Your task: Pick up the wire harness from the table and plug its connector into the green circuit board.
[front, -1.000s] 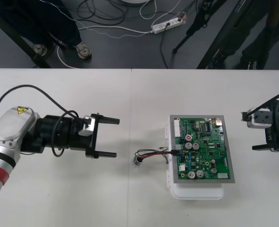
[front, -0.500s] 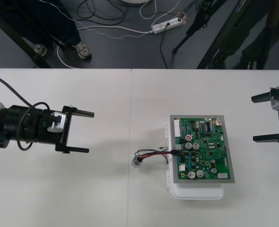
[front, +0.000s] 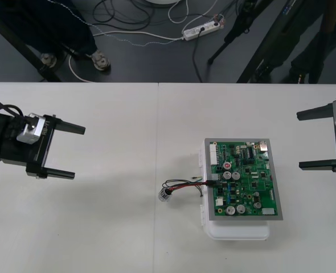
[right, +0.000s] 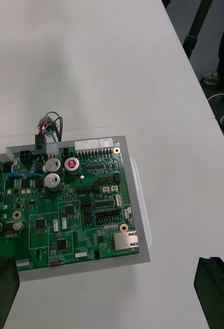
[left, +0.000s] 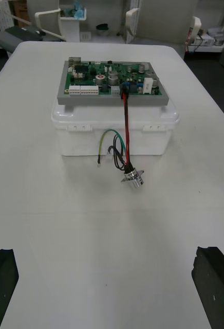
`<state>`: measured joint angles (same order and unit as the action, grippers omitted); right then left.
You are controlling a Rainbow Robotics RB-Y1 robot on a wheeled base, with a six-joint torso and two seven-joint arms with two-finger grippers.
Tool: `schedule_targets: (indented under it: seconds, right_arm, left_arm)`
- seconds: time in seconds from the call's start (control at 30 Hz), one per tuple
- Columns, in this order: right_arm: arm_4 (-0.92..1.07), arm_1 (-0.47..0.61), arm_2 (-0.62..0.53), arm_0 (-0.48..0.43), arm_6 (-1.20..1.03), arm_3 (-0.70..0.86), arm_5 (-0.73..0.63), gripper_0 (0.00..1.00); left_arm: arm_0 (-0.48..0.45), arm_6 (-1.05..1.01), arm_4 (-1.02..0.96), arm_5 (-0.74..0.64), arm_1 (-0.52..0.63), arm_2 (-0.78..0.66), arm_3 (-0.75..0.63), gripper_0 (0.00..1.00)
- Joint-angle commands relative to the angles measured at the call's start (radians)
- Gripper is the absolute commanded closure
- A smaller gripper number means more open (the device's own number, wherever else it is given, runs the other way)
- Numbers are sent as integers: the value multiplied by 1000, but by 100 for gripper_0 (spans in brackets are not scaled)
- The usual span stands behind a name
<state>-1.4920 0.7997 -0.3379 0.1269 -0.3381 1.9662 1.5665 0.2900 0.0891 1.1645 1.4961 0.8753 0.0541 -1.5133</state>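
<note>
Front view: plug in board; left claw, right claw spread.

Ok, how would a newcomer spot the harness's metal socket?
Find the green circuit board on its white base, on the table. Thin red, black and green wires trail from its left edge in the front view. The socket is the small round metal piece at their free end, hanging just above the table, not on the board.

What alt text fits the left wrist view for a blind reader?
The wire harness is plugged into the green circuit board's edge facing the left gripper; its wires hang down the white base to the metal socket hanging just above the table. The gripper is open, well short of it.
</note>
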Motion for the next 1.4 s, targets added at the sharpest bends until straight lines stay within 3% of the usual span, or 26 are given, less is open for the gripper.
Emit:
schedule_targets:
  seconds: [0.03,0.17,0.53,0.93,1.4]
  right_arm:
    - [9,-36,-41,10,76,39,4,0]
    - [9,-17,-39,-39,94,92,4,0]
    - [27,3,7,-72,160,120,4,0]
    - [61,118,45,-92,156,126,4,0]
    - [29,107,77,-95,105,126,4,0]
  left_arm:
    - [-17,-14,-25,46,102,-53,-64,0]
    - [-17,-29,-46,44,132,-53,-88,0]
    - [-18,-71,-66,61,132,-50,-174,0]
    - [-18,-126,-85,69,132,-19,-185,0]
    - [-40,-170,-74,47,131,-13,-192,0]
